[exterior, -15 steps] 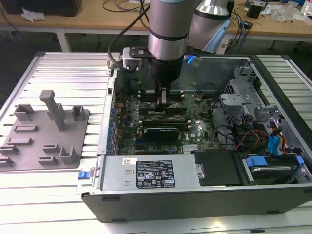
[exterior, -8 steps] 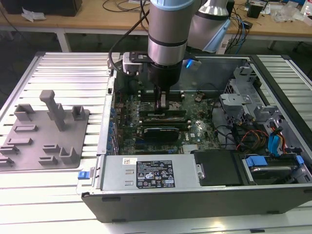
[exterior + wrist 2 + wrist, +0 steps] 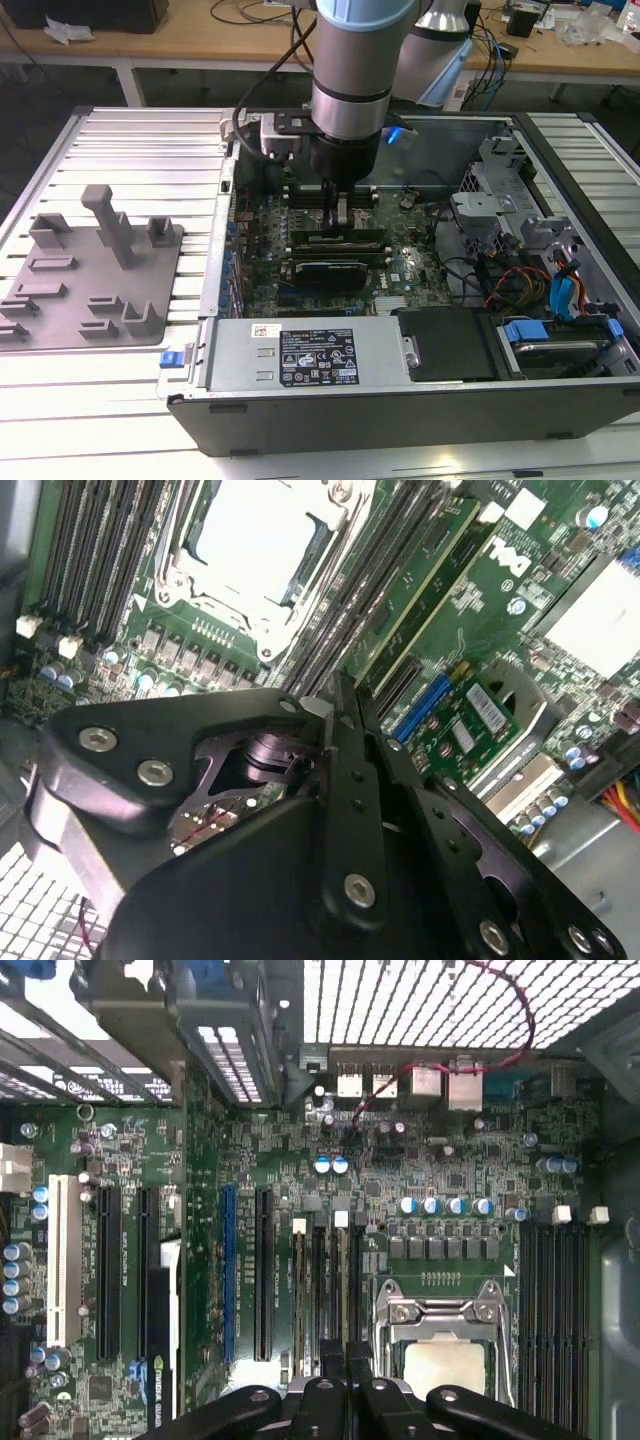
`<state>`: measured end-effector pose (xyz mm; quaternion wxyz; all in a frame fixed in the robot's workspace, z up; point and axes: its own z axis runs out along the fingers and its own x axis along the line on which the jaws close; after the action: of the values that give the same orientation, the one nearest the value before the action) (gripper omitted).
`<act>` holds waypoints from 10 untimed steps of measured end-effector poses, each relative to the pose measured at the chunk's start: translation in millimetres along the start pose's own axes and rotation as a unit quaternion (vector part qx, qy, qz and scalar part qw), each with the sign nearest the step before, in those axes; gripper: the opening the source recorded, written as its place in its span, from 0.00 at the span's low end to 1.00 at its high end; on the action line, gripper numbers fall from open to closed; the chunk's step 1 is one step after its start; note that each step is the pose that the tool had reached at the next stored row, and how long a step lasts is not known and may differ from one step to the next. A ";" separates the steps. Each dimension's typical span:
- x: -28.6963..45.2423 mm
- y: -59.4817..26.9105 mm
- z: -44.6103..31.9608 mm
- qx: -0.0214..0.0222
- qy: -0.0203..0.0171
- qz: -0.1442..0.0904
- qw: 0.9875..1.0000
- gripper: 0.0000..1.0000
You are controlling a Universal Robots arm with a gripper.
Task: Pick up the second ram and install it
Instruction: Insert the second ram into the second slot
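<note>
Where the exterior view's left begins, a grey tray (image 3: 70,318) lies flat on a ribbed table (image 3: 140,150), well apart from the arm.

Next toward the exterior view's right: an open case (image 3: 400,415) on its side, with the green board (image 3: 265,250) facing up.

Arm (image 3: 350,60): hangs from above into the case, over the middle of the board.

Gripper (image 3: 340,222): low over the board. In both wrist views its fingers (image 3: 348,760) lie pressed together with no gap showing. Nothing can be made out between them, and whether they nip anything thin cannot be told. The first wrist view places the gripper (image 3: 347,1352) over the slots (image 3: 320,1290) that run between the card (image 3: 160,1350) and the socket (image 3: 445,1350).

Ram (image 3: 335,241): a long green stick on edge in a slot, directly under the fingertips in the exterior view. Contact cannot be judged. In the second wrist view the ram (image 3: 430,570) stands just beside the fingertips, on the side away from the socket (image 3: 255,540).

Supply (image 3: 310,360): a grey box along the case's near wall.

Cables (image 3: 510,280): a red, orange and black bundle at the exterior view's right end of the case.
</note>
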<state>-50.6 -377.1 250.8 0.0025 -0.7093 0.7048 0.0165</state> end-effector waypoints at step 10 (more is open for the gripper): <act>0.2 -2.3 6.9 0.000 0.000 0.011 1.000 0.10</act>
<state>-48.5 -377.2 243.8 0.0026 -0.7014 0.7125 0.0166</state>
